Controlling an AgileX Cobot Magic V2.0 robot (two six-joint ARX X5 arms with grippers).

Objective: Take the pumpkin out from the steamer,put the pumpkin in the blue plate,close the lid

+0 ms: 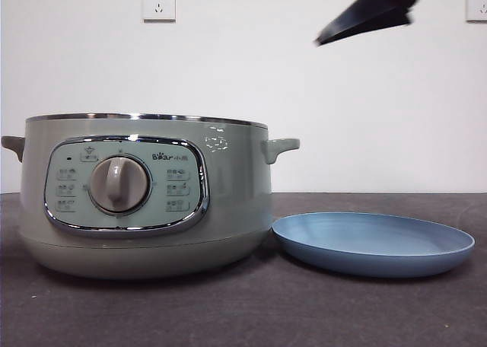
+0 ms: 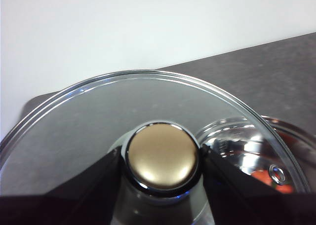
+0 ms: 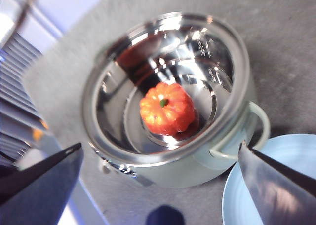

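Below right end effector point(image 3: 158, 185): pumpkin point(image 3: 167, 108).

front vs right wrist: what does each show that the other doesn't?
Front only: the steamer's control panel with its dial, two wall sockets, and an end effector high above the blue plate.
Right wrist only: the pumpkin sitting inside the open pot, right end effector open above it.
Both: the steamer beside the empty blue plate, no lid on it.
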